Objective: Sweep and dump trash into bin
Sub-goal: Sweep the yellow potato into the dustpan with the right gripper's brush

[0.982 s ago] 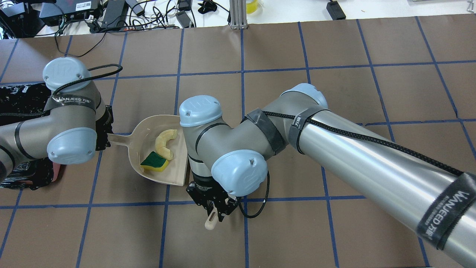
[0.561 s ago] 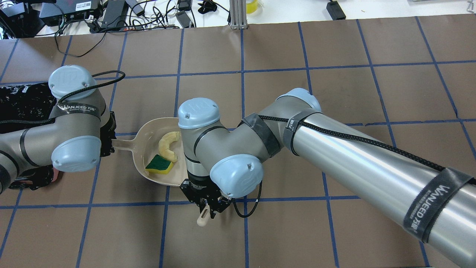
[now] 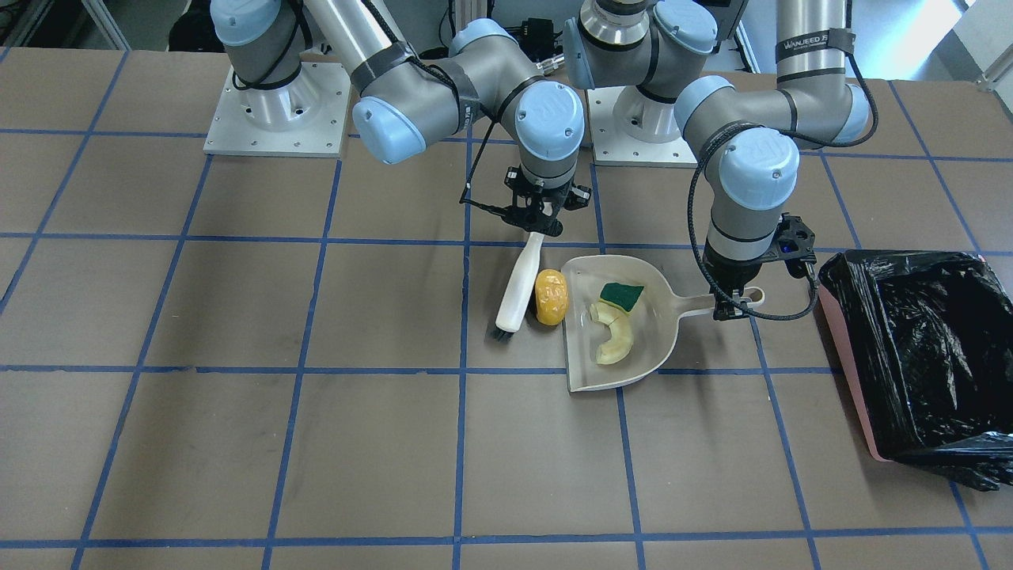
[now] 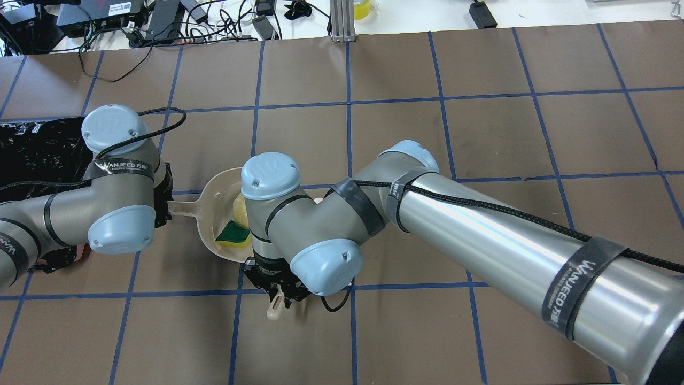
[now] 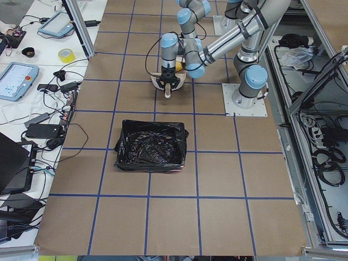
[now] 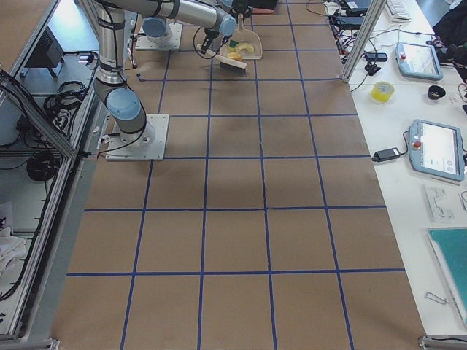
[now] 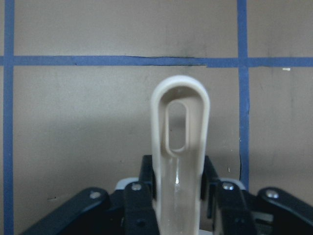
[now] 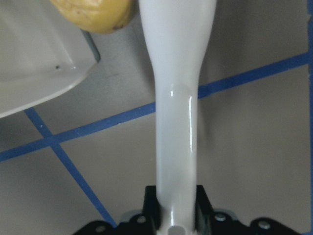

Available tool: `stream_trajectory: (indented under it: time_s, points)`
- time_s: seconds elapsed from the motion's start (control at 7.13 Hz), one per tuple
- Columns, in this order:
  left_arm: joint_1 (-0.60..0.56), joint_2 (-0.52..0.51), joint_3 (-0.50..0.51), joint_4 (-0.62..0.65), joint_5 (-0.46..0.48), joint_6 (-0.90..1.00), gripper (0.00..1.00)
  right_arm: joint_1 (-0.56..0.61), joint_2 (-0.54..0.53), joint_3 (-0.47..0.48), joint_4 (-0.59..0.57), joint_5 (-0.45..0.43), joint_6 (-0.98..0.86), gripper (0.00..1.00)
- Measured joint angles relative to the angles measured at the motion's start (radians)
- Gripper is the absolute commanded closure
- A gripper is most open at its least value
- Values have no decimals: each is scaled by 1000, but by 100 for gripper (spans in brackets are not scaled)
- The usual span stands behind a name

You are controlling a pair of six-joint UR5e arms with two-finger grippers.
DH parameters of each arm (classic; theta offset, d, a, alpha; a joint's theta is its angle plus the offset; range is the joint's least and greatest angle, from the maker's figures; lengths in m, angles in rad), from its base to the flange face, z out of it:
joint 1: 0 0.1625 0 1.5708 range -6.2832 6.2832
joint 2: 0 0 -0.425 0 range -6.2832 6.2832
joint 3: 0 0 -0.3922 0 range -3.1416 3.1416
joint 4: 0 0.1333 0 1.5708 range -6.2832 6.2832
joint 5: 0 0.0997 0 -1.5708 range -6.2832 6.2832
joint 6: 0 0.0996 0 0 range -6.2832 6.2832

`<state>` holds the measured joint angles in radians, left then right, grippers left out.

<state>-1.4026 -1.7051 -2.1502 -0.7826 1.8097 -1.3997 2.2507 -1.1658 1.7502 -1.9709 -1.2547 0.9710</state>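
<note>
My left gripper (image 3: 732, 307) is shut on the handle of the beige dustpan (image 3: 661, 348), also seen in the left wrist view (image 7: 179, 142). The pale yellow crescent (image 3: 614, 336) and the green-and-yellow sponge wedge (image 3: 621, 295) lie in the pan. My right gripper (image 3: 536, 226) is shut on the handle of a white brush (image 3: 518, 281). The orange-yellow lump (image 3: 552, 297) lies on the table between the brush and the pan's open edge, touching the brush. The pink bin (image 3: 845, 360) with its black bag stands apart, beyond the pan's handle. In the overhead view my right arm hides the lump.
The brown table is marked with blue tape lines (image 3: 461, 372). Both arm bases (image 3: 273, 111) are bolted at the robot's edge. Cables and electronics (image 4: 160, 21) lie past the far edge. The bin's bag (image 4: 37, 149) shows behind my left arm.
My right arm has swung left with the brush toward the dustpan's open edge and now covers most of the crescent. My left arm and the dustpan have shifted slightly to the right.
</note>
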Motion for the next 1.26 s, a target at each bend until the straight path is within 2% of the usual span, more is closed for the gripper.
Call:
stream_trajectory:
  time_s: [0.14, 0.42, 0.56, 0.98, 1.26]
  points:
    - [0, 0, 0, 1, -1, 0, 100, 9, 27, -3, -77, -1, -19, 93]
    - [-1, -1, 2, 2, -2, -1, 100, 20, 78, -4, -218, 0, -107, 94]
    - [-2, -2, 3, 2, -2, -1, 100, 22, 89, -6, -249, 0, -154, 94]
    - [-5, -2, 8, 2, -3, -2, 100, 22, 96, -31, -249, -5, -245, 92]
    - [-7, -3, 12, 3, -6, -4, 100, 17, 71, -38, -165, -61, -299, 93]
